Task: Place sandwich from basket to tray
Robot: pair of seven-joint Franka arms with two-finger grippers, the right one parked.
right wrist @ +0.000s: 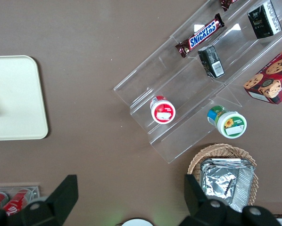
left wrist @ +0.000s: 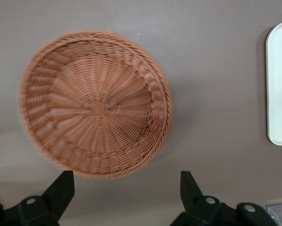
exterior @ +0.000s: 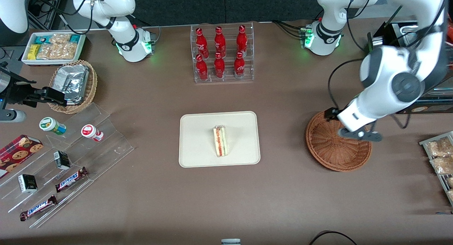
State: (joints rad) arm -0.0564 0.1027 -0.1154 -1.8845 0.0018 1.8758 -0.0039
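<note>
The fingers (left wrist: 61,190) of the left arm's gripper (left wrist: 127,188) stand wide apart with nothing between them, two black tips hanging in the air above the round reddish-brown woven wicker basket (left wrist: 96,103). In the front view the gripper (exterior: 359,134) sits over that basket's (exterior: 334,149) rim on the side toward the working arm's end of the surface, and the basket's woven bowl holds nothing.

The small triangular sandwich (exterior: 220,141) of pale white bread, its red and green filling showing along the cut edge, lies well apart from the fingers, toward the parked arm's end. It rests near the middle of the flat cream-beige rectangular tray (exterior: 198,132), untouched by the gripper. One rounded edge of the tray (left wrist: 278,84) shows in the left wrist view, set apart from the basket by bare brown surface (left wrist: 216,56).

Farther from the front camera than the tray stands a clear rack of red bottles (exterior: 221,52).
</note>
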